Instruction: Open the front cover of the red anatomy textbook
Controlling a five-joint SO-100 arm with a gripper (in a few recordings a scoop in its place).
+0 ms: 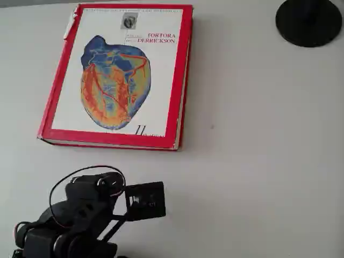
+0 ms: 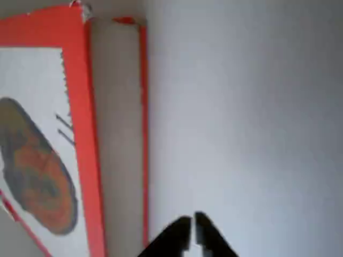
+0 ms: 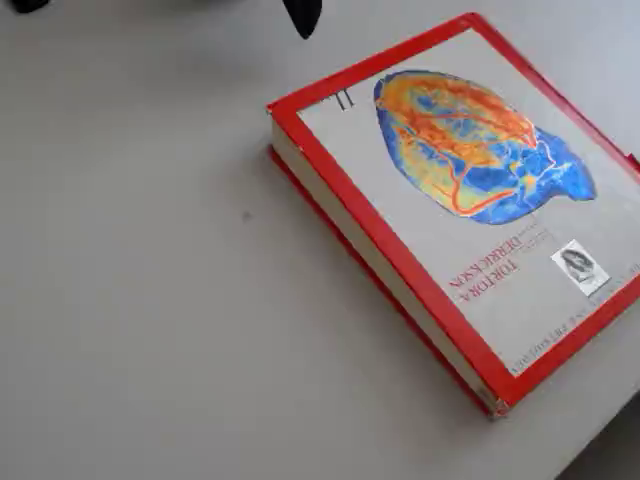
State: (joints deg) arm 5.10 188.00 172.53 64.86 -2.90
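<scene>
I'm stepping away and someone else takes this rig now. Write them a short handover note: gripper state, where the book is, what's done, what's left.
Gripper: fingers together, holding nothing, hovering over bare table beside the book's page edge, not touching it.
The red anatomy textbook lies flat and closed on the table, heart picture up; in the overhead view the arm sits below it.
The front cover is still shut, flat on the pages.
Done: nothing yet.
Left: get to the cover's free edge, lift it and swing it open.

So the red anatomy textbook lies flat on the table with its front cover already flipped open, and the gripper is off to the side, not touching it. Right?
Not quite: the front cover is closed, heart picture up, as the overhead view shows. The rest holds: the red anatomy textbook lies flat and the gripper is clear of it.
</scene>
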